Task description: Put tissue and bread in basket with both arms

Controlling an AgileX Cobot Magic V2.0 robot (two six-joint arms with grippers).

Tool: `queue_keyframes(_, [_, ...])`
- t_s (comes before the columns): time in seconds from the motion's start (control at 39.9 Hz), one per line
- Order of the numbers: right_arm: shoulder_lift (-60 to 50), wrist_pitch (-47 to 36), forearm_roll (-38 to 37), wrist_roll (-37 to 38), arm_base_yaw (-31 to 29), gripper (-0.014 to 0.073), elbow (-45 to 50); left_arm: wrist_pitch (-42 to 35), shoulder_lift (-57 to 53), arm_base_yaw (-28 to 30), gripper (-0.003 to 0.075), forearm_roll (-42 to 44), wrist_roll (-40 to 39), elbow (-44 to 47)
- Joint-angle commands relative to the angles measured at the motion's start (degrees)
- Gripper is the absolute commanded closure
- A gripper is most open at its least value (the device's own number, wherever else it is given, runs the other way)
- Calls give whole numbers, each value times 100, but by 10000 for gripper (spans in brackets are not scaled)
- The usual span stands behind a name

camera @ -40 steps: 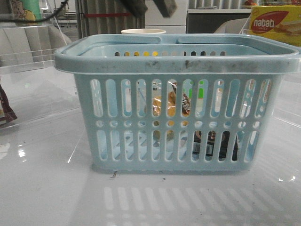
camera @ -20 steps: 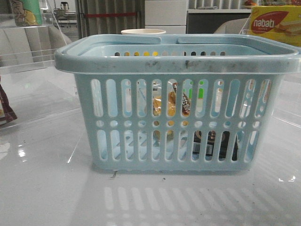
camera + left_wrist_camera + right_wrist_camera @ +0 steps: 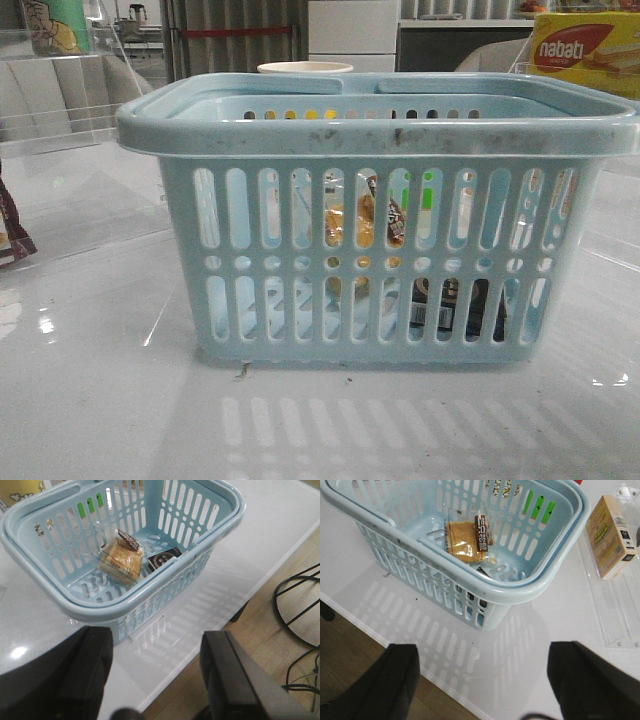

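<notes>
White glossy counter (image 3: 100, 400) carried the light blue slotted plastic basket (image 3: 380, 135); inside we noted clear-wrapped golden bread (image 3: 120, 557) beside the black tissue pack (image 3: 164, 558). Both jaws spread, empty. Task looked finished; only retreat needed.

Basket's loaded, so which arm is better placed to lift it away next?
Neither clearly. Bread and tissue lie inside the basket; both the left gripper and right gripper hang open, clear of it.

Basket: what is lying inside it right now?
The basket holds the bread and, beside it, the black tissue pack, whose near edge is hidden by the rim. Nothing else shows inside.
</notes>
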Motion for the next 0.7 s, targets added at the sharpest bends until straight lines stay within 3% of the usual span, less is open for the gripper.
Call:
queue_keyframes(0.0, [10, -392, -86, -36, -5, -31, -151, -433, -413, -26, 265, 47, -244, 158])
queue_keyframes(0.03, [10, 142, -513, -36, -5, 419, -151, -444, -806, -26, 265, 429, -257, 504])
queue_keyframes(0.1, [10, 142, -513, -36, -5, 514, -151, -444, -806, -26, 265, 429, -257, 504])
queue_keyframes(0.15, [10, 142, -513, -36, -5, 544, -151, -444, -806, -26, 265, 429, -257, 504])
queue_keyframes(0.68, [10, 142, -513, -36, -5, 536, -151, -470, -806, -26, 265, 429, -257, 504])
